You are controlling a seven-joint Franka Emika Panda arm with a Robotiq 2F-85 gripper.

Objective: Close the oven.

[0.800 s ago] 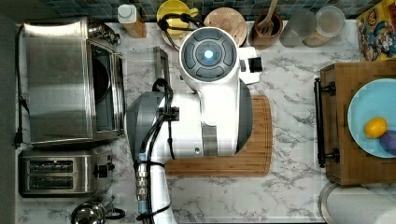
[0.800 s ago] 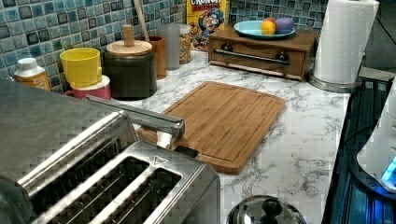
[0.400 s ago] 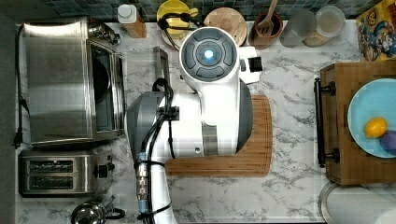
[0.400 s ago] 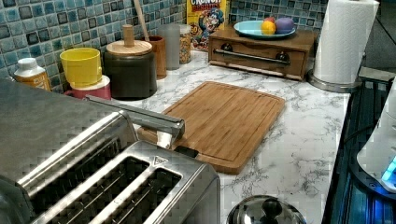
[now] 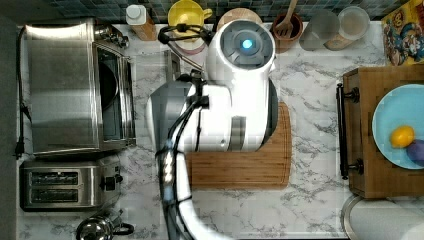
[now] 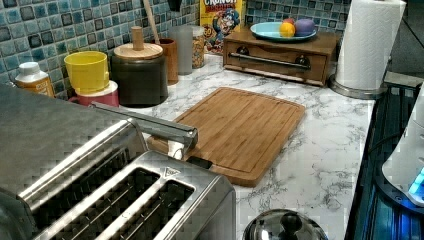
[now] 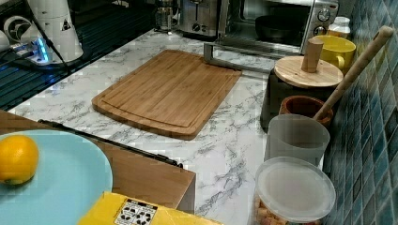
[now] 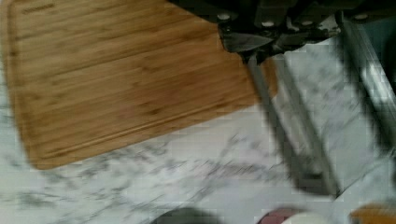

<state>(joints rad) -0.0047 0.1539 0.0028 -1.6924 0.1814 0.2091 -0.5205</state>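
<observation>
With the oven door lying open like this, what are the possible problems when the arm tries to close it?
1. The oven door's bar handle is thin and smooth, so the gripper might slip off while lifting.
2. The door lies flat beside the cutting board, and the yellow mug and dark canister stand near the door's end; a wide sweep may knock them.
3. If released early, the glass door may fall open again.

The white arm (image 5: 235, 100) rises from its base at about 6 o'clock in the top view and folds up toward 12, its round joint cap with a blue light facing the camera. In the wrist view the dark claw (image 8: 261, 44) hangs at the upper edge (fingers blurred, state unclear).
</observation>
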